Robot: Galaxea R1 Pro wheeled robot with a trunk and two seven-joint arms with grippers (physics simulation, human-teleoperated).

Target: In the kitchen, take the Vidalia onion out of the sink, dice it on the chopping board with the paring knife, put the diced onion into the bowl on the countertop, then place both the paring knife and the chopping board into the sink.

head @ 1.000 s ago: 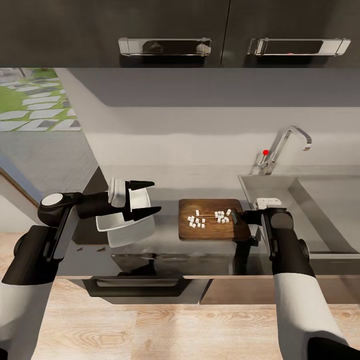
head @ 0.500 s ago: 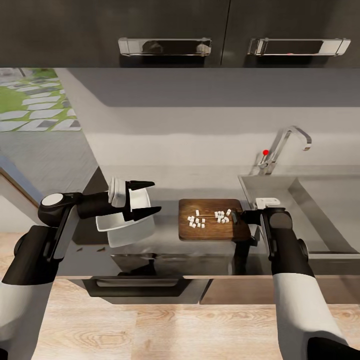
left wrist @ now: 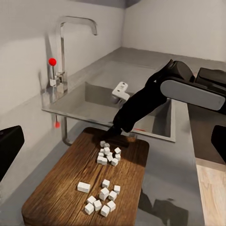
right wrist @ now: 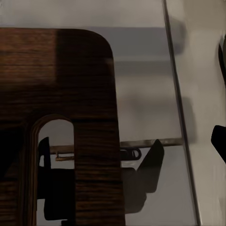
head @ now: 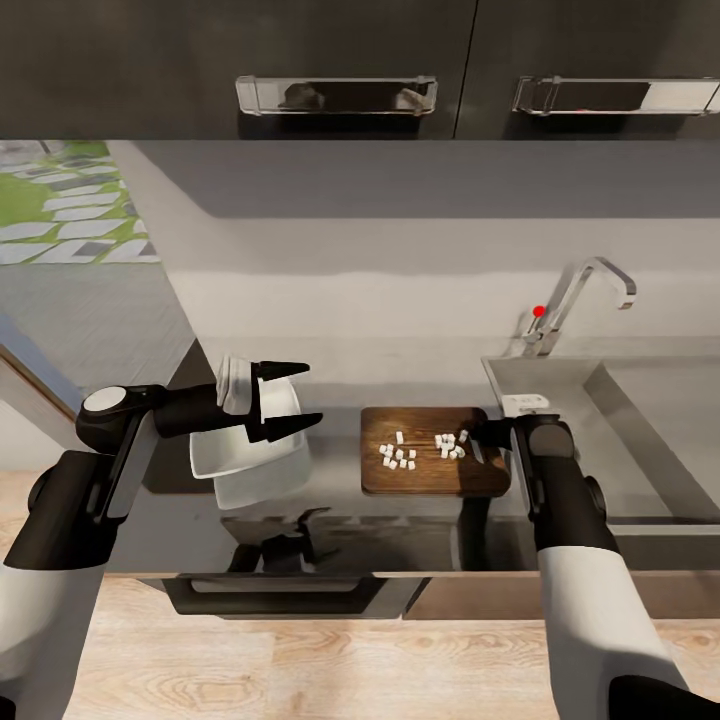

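The dark brown chopping board [head: 435, 478] lies on the glossy countertop [head: 340, 520] just left of the sink [head: 600, 420]. Two small heaps of white diced onion [head: 398, 456] [left wrist: 107, 155] rest on it. My right gripper [head: 476, 436] reaches down over the board's sink-side end, its dark fingers [left wrist: 120, 126] spread open just above the wood. A short dark sliver [head: 478, 450] at its tips may be the paring knife. The board's slot hole [right wrist: 52, 155] shows close up. My left gripper [head: 295, 397] hovers open over the white bowl [head: 235, 452].
The chrome tap [head: 585, 290] with its red knob [head: 539, 311] stands behind the steel basin [left wrist: 141, 101]. Black upper cabinets with chrome handles [head: 335, 95] hang overhead. The countertop's front edge [head: 380, 572] runs just before my trunk, with wood floor below.
The whole picture has shifted a little, so the camera moved. Both arms keep their poses over the bowl and the board; the dice lie as before.
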